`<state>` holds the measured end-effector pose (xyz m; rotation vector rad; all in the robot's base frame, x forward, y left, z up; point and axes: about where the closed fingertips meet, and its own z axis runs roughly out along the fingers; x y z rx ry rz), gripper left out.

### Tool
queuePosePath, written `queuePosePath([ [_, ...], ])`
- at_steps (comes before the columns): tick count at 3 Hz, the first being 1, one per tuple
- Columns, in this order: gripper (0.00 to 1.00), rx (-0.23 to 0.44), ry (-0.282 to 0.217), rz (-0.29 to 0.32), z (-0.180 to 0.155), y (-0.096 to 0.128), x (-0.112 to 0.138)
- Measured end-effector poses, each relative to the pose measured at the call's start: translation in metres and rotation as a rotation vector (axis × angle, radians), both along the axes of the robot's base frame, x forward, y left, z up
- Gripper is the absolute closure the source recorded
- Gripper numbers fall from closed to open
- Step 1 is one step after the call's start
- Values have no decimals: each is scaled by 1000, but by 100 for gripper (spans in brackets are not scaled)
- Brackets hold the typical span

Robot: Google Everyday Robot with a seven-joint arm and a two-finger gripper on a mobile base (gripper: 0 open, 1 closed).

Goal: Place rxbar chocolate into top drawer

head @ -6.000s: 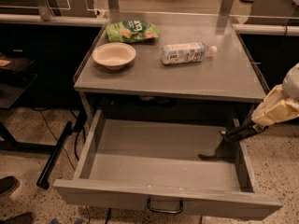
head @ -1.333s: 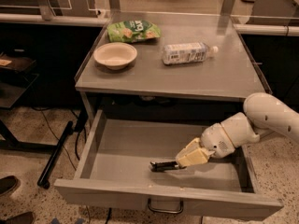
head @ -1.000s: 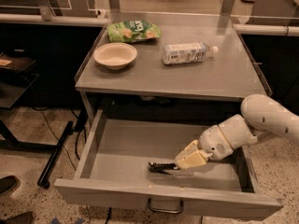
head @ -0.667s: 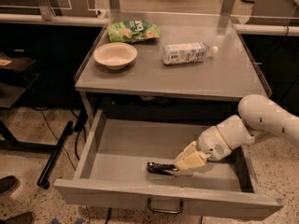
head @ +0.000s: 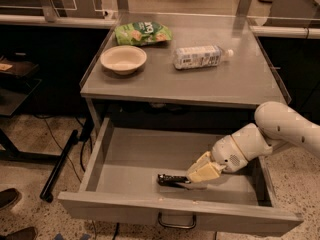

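Note:
The top drawer [head: 131,161] is pulled wide open below the grey table top [head: 200,84]; its loop handle [head: 176,221] shows at the front panel. My gripper [head: 176,181] reaches in from the right and sits low over the drawer floor near the front middle. It is opening around the rxbar chocolate [head: 166,179], a small flat black bar that sticks out to the left, at or just above the floor. My cream arm [head: 260,136] comes in over the drawer's right side.
On the table top lie a green chip bag [head: 142,33], a cream bowl [head: 123,59] and a white-labelled plastic bottle [head: 200,57] on its side. A dark stand leg [head: 60,164] slants on the floor to the left. A shoe [head: 9,198] is at lower left.
My gripper came from outside the drawer's right edge down into the drawer with the bar. Over the last second it crept slightly left and lower.

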<state>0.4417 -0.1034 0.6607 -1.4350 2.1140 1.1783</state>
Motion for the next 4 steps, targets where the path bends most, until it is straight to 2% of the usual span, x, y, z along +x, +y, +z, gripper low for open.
queuePosePath([
  [2,16,0,0,0,0,0,0],
  [3,0,0,0,0,0,0,0],
  [4,0,0,0,0,0,0,0],
])
